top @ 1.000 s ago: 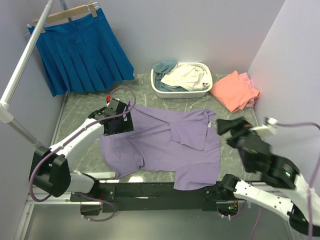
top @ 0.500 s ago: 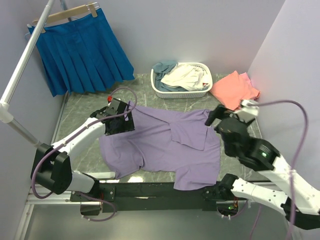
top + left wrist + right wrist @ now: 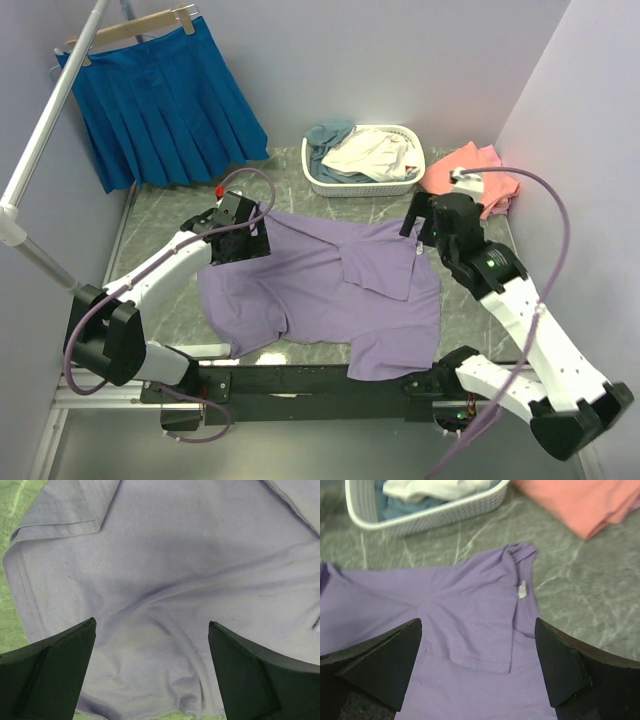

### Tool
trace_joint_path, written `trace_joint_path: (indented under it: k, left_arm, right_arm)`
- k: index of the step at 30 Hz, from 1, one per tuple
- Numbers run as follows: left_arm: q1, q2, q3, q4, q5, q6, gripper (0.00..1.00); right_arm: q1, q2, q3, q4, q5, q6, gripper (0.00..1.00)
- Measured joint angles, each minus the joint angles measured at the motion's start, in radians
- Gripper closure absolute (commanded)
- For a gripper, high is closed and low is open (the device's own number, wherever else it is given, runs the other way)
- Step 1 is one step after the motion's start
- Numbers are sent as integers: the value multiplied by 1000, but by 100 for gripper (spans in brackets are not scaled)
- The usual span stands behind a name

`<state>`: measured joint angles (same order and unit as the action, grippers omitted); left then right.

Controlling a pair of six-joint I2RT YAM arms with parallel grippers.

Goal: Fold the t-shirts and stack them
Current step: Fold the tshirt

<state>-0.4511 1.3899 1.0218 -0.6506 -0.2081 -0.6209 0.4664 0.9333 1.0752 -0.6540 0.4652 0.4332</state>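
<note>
A large lavender t-shirt (image 3: 320, 290) lies spread and rumpled on the marble table, with one flap folded over near its middle. My left gripper (image 3: 248, 238) hovers open over its upper left corner (image 3: 165, 570), nothing between the fingers (image 3: 151, 624). My right gripper (image 3: 422, 228) hangs open above the shirt's upper right corner, where a white label (image 3: 522, 589) shows; its jaws (image 3: 478, 622) are empty too. Folded coral-pink t-shirts (image 3: 495, 188) (image 3: 585, 500) lie at the back right. Cream-white (image 3: 372, 152) and grey-blue (image 3: 326, 134) tees fill the basket.
The white lattice basket (image 3: 362, 186) (image 3: 430, 520) stands at the back centre. A blue pleated skirt (image 3: 165, 100) hangs on a wooden hanger at the back left, beside a slanting white pole (image 3: 45, 130). Walls close in on both sides.
My right arm has come down a little over the lavender shirt's upper right corner. The left gripper has shifted slightly toward the back. Both stay open.
</note>
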Motion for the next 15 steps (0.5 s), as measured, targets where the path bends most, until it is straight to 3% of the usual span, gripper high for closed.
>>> trace_joint_path:
  k: [10, 15]
  left_arm:
    - [0, 9, 10, 2, 1, 2, 1]
    - [0, 8, 20, 5, 0, 4, 1]
  right_arm:
    - [-195, 50, -59, 121, -394, -14, 0]
    - [-349, 93, -117, 242, -682, 45, 0]
